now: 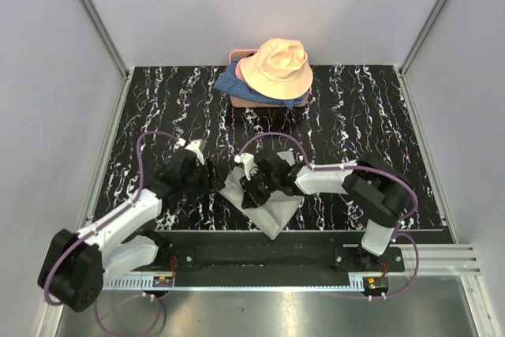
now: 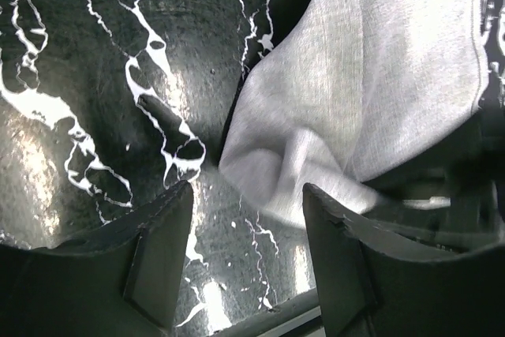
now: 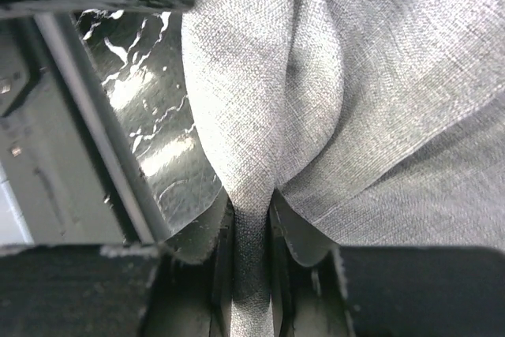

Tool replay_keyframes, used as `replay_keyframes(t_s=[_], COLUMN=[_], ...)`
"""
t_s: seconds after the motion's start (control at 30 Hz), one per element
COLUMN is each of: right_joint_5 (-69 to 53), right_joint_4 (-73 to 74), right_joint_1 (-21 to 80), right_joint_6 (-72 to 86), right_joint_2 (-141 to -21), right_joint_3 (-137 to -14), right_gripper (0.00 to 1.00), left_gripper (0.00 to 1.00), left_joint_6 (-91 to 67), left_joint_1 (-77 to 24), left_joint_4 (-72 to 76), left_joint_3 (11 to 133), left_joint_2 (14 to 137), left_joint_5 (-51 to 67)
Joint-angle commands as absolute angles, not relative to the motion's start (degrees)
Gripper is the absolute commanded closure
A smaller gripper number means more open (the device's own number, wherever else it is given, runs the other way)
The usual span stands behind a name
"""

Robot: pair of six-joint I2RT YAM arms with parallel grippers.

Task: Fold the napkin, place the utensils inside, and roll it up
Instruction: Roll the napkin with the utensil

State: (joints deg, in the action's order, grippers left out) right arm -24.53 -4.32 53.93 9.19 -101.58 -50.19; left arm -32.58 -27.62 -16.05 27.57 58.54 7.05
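The light-grey napkin (image 1: 278, 209) lies bunched near the table's front edge, between my two grippers. My right gripper (image 1: 254, 187) is shut on a pinched ridge of it; in the right wrist view the napkin (image 3: 379, 116) runs down between the closed fingers of the right gripper (image 3: 251, 219). My left gripper (image 1: 208, 176) stands open just left of the cloth. In the left wrist view a rounded corner of the napkin (image 2: 363, 84) lies just ahead of the left gripper (image 2: 248, 219), close to its right finger (image 2: 347, 266), with bare table between the fingers. The utensils are out of view.
A peach bucket hat (image 1: 276, 67) sits on blue patterned fabric (image 1: 233, 83) over a pink box (image 1: 251, 101) at the back centre. The black marbled table (image 1: 371, 116) ends at a metal rail (image 1: 260, 236) just beneath the napkin. Grey walls enclose three sides.
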Motion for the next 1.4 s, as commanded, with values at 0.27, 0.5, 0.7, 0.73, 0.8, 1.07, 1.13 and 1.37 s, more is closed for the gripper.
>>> replay_keyframes(t_s=[0.27,0.5,0.7,0.73,0.8,1.07,1.13,1.37], right_joint_5=[-50.3,-56.0,-57.1,-57.2,-57.5,-57.6,-57.5,-53.3], right_joint_4=[-2.1,-2.2,-2.1,-2.1,-2.1,-1.6,-1.3,3.0], right_joint_1=[45.4,43.0,41.7,41.7,41.5,41.0,40.9,40.2], right_joint_6=[7.7,7.6,7.6,7.6,7.6,7.4,7.3,6.6], right_joint_2=[-109.2,-113.1,-114.2,-114.3,-114.6,-115.8,-115.8,-113.9], right_joint_3=[-51.4,-53.0,-53.9,-54.1,-54.1,-54.9,-55.4,-57.8], right_gripper=[0.82,0.83,0.82,0.82,0.82,0.81,0.8,0.69], left_gripper=[0.39,0.26,0.31,0.32,0.35,0.53,0.64,1.0], left_joint_6=[-33.1,-30.9,-31.3,-31.3,-31.6,-32.3,-32.9,-32.1], left_joint_1=[-27.2,-27.2,-27.2,-27.2,-27.2,-27.3,-27.2,-27.2], left_joint_4=[2.3,7.4,11.4,11.9,13.6,19.0,20.5,17.3], left_joint_3=[20.2,22.0,21.6,21.4,21.0,19.8,19.3,20.6], left_joint_2=[51.8,59.4,65.8,66.5,68.4,73.3,74.6,76.0], left_joint_5=[9.8,12.0,16.0,16.3,17.0,19.6,20.8,21.4])
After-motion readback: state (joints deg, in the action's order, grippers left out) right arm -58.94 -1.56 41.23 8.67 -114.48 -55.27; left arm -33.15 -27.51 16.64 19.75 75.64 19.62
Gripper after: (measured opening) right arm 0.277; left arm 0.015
